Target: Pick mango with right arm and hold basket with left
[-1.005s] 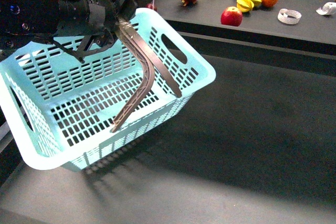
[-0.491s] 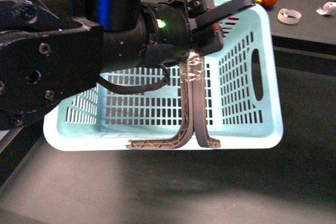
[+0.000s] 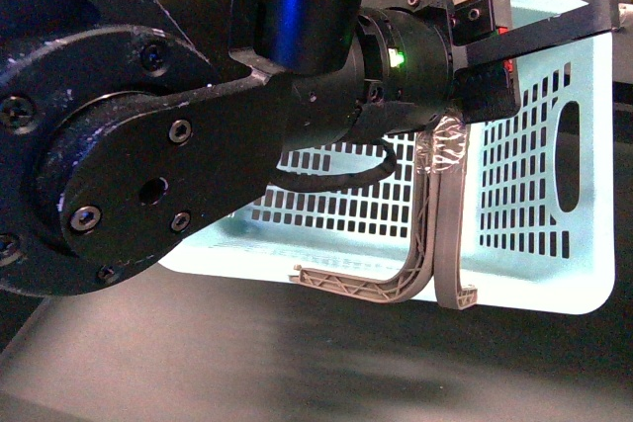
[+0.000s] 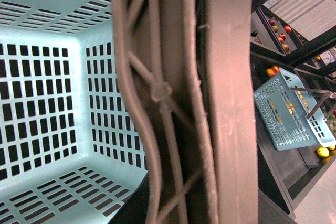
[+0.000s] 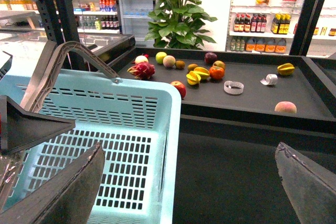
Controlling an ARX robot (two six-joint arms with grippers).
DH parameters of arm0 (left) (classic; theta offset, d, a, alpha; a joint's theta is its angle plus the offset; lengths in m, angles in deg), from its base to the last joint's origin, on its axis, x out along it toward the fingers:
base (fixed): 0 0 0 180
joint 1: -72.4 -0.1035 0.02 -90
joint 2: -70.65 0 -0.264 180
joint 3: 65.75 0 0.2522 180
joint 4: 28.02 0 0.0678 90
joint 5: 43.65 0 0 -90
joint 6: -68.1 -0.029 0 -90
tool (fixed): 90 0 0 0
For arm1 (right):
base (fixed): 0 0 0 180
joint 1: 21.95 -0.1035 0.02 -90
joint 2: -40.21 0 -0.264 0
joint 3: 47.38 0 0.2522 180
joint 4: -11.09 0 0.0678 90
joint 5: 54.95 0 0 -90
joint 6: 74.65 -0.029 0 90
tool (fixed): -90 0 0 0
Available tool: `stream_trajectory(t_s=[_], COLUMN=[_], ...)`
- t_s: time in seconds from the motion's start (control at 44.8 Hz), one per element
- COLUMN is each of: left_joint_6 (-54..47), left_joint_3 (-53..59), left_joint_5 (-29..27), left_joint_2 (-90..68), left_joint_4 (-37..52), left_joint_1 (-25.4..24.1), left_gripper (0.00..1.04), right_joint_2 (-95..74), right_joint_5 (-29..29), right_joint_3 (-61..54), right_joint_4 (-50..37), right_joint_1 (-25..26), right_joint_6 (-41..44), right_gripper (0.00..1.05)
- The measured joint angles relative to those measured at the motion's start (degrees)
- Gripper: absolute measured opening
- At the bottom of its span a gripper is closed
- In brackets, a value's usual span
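Holding is covered: left gripper (image 3: 487, 44) jaws are pinching the basket (image 3: 534, 274) by its two handles (image 3: 447, 234), right at the clear tape (image 3: 442, 145), and the basket hangs tilted. Right gripper (image 5: 189, 182) jaws are spread and empty, close by the basket and well apart from the fruit. Mango (image 5: 285, 107) reads as the oval yellow-orange fruit lying alone toward the front edge of the counter (image 5: 247, 98), well apart from the red apple (image 5: 178, 88) and the cluster behind it.

Step in hand, as judged: left arm bringing the basket into place, right arm still. To do the next one, the right-arm reach to the mango, well:
- left arm (image 3: 148, 175) holds the basket steady, out of the right arm's lane
- right arm clears the basket rim rather than brushing it
- set the spread jaws across the mango's short axis, descend from above, close gently; smooth skin will likely slip sideways if pinched off-centre

Views: only the right wrist view shows the mango and the counter layout. Front view is mostly blocked by the left arm and basket, but it alone shows the grip on the handles from outside. Left wrist view is filled with handles and the basket's inside, plus a second teal basket (image 4: 286, 111) on a far shelf, which is not the target.
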Motion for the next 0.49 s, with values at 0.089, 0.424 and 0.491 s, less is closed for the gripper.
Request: stream_trajectory(t_s=[0.089, 0.424, 0.491], left_joint_6=[0.0, -0.2, -0.2], left_joint_3=[-0.1, -0.1, -0.1], left_joint_5=[0.2, -0.9, -0.9], left_joint_2=[0.0, 0.0, 0.0], left_joint_4=[0.0, 0.7, 0.7], left_joint_1=[0.2, 0.4, 0.4], left_gripper=[0.15, 0.15, 0.15], right_joint_2=[0.0, 0.0, 0.0], right_joint_5=[0.0, 0.0, 0.0], right_joint_3=[0.0, 0.0, 0.0], right_joint_4=[0.0, 0.0, 0.0], right_joint_1=[0.0, 0.0, 0.0], right_joint_6=[0.0, 0.0, 0.0], right_gripper=[0.97, 0.97, 0.97])
